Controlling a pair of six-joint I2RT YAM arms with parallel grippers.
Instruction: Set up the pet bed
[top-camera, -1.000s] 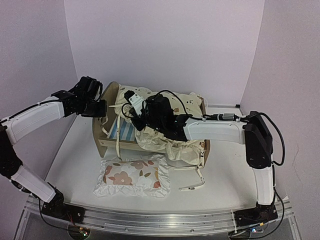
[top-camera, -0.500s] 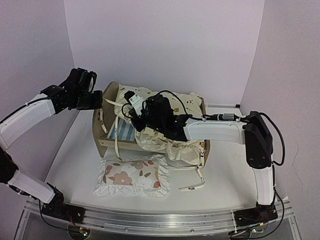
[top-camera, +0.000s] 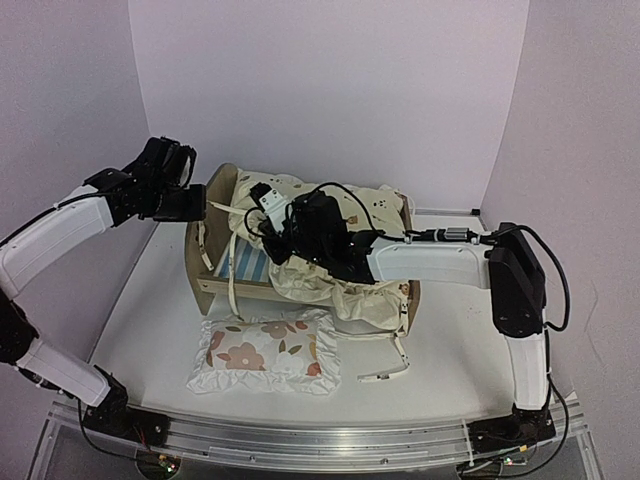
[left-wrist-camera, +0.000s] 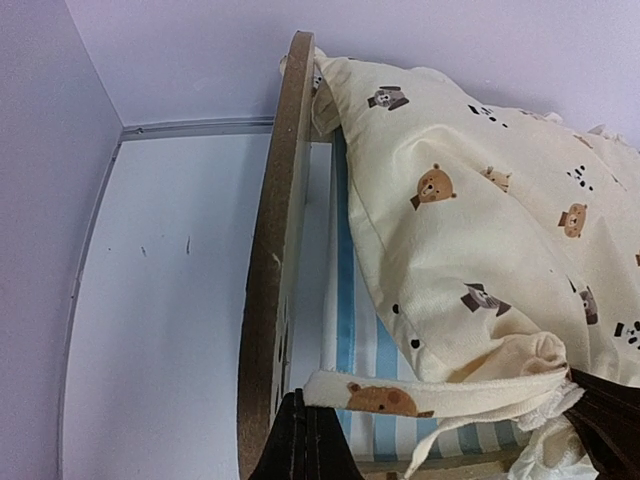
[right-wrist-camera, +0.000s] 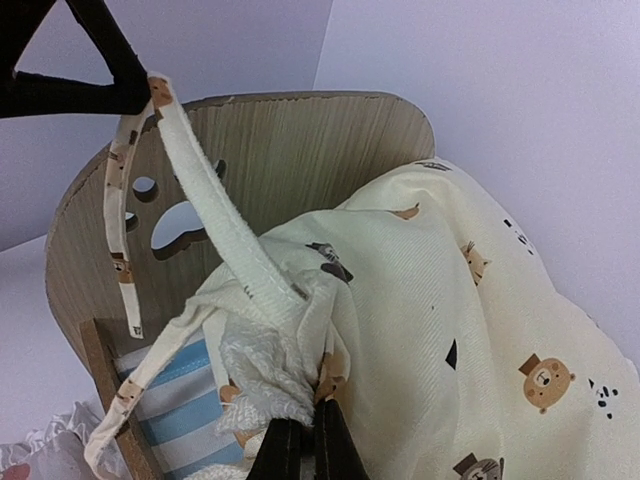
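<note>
The pet bed (top-camera: 212, 287) stands mid-table, its paw-print headboard (top-camera: 221, 190) at the left and its striped base (top-camera: 250, 265) partly showing. The cream animal-print cushion (top-camera: 340, 285) lies crumpled over the bed. My left gripper (top-camera: 197, 205) is beside the headboard, above the bed, shut on a tie string (left-wrist-camera: 420, 395) of the cushion. The string runs taut from the cushion to the gripper. My right gripper (top-camera: 275, 245) is shut on a bunched corner of the cushion (right-wrist-camera: 290, 375) above the striped base (right-wrist-camera: 185, 400). In the right wrist view the left gripper (right-wrist-camera: 135, 95) holds the string (right-wrist-camera: 220, 220) in front of the headboard (right-wrist-camera: 300, 150).
The white flowered pillow (top-camera: 265, 355) lies on the table in front of the bed. Another tie string (top-camera: 385, 372) trails on the table to the pillow's right. White walls close in on the left, back and right.
My left gripper has moved slightly up, holding the tie string. The right arm and the cushion have hardly moved.
</note>
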